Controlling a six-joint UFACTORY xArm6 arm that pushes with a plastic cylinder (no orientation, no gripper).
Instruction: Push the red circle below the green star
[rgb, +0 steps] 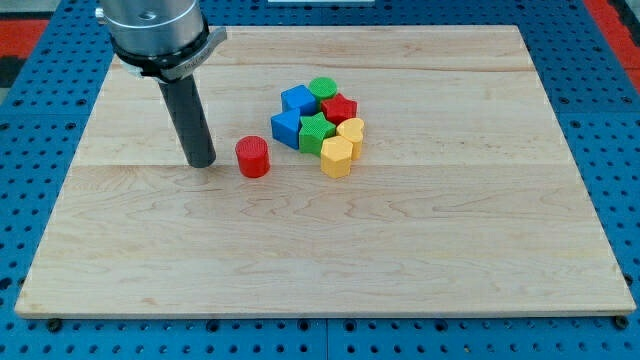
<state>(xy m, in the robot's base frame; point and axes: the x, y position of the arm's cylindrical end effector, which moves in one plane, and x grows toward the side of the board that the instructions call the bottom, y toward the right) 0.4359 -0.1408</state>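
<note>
The red circle (253, 158) is a short red cylinder on the wooden board (320, 240), left of the block cluster and apart from it. The green star (315, 131) sits in the middle of the cluster, to the view's right and slightly above the red circle. My tip (203, 161) rests on the board to the left of the red circle, with a small gap between them.
Around the green star are two blue blocks (287, 127) (298, 99), a green circle (322, 88), a red star (340, 107), a yellow heart (351, 131) and a yellow hexagon (336, 156). A blue pegboard (30, 200) surrounds the board.
</note>
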